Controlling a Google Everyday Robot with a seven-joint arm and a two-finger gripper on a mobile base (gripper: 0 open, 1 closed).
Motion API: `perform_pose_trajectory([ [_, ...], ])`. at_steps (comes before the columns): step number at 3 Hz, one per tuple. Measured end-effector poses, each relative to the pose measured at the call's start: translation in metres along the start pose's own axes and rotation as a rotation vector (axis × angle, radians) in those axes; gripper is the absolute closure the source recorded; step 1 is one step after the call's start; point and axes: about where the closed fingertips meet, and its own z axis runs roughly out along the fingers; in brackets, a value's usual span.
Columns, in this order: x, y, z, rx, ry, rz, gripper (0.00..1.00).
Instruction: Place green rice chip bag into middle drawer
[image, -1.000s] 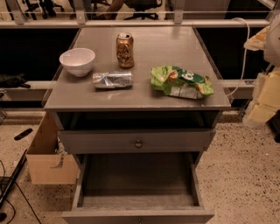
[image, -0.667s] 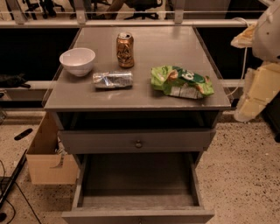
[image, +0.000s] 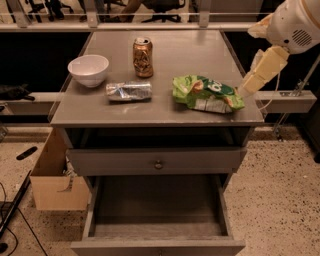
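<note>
The green rice chip bag (image: 207, 93) lies crinkled on the right part of the grey cabinet top (image: 165, 112), with white and orange print showing. The middle drawer (image: 157, 202) is pulled open at the bottom of the view, and its plain grey floor is bare. My arm comes in from the upper right. The cream-coloured gripper (image: 248, 89) hangs down at the cabinet's right edge, just right of the bag and apart from it. It holds nothing that I can see.
A white bowl (image: 88, 70), an upright bronze can (image: 143, 57) and a crushed silver can (image: 129, 91) sit on the left half of the top. A closed drawer front with a round knob (image: 158, 164) is above the open drawer. A cardboard box (image: 55, 177) stands on the floor at the left.
My arm has moved left and inward from the right edge of the view, and the gripper now hangs close to the bag's right end. The objects on the top have not moved.
</note>
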Motion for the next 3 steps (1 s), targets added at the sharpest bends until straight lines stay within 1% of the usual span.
perform_pose_trajectory([
  [1, 0.007, -0.031, 0.028, 0.035, -0.071, 0.104, 0.00],
  [2, 0.006, -0.031, 0.061, 0.025, -0.045, 0.127, 0.00],
  [3, 0.012, -0.025, 0.096, -0.003, 0.036, 0.118, 0.00],
])
